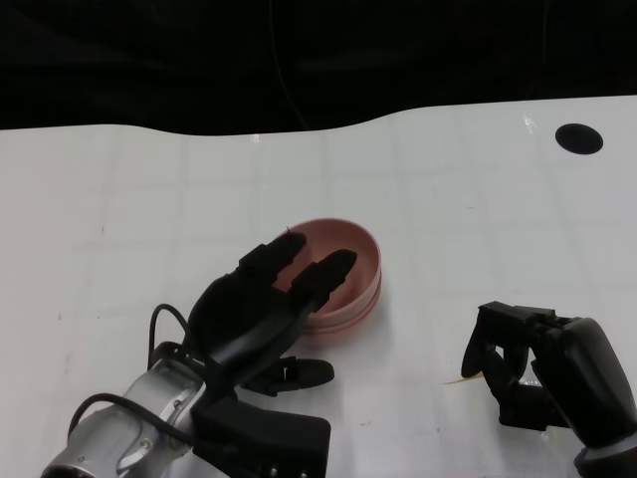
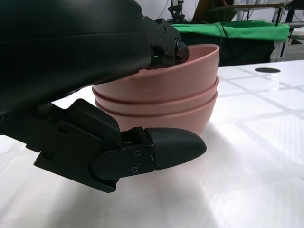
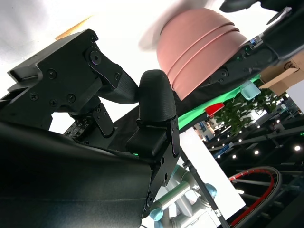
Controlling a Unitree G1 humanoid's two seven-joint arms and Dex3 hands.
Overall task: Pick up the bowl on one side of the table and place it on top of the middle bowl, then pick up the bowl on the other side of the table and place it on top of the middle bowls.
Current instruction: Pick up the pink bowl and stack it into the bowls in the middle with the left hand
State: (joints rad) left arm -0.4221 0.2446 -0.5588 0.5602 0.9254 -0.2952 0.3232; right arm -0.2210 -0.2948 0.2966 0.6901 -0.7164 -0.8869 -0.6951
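— Where's the stack?

— All three pink bowls [image 2: 161, 90] nested mid-worktop [image 1: 119, 199]. My left hand [image 1: 261, 309] has fingers over the top rim, thumb outside; it's not pinching.

— Advice?

— I'd lift it straight off. Right hand [image 1: 532, 373] curled, empty.

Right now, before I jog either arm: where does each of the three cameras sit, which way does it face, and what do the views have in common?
Head view: high on the robot, looking down at the white table; shows the left hand over the pink bowl stack and the right hand resting apart.
Left wrist view: low behind the left hand, looking level at the bowl stack, fingers over its rim.
Right wrist view: behind the right hand, rotated, looking toward the bowl stack.
Shared: all three show the stack.
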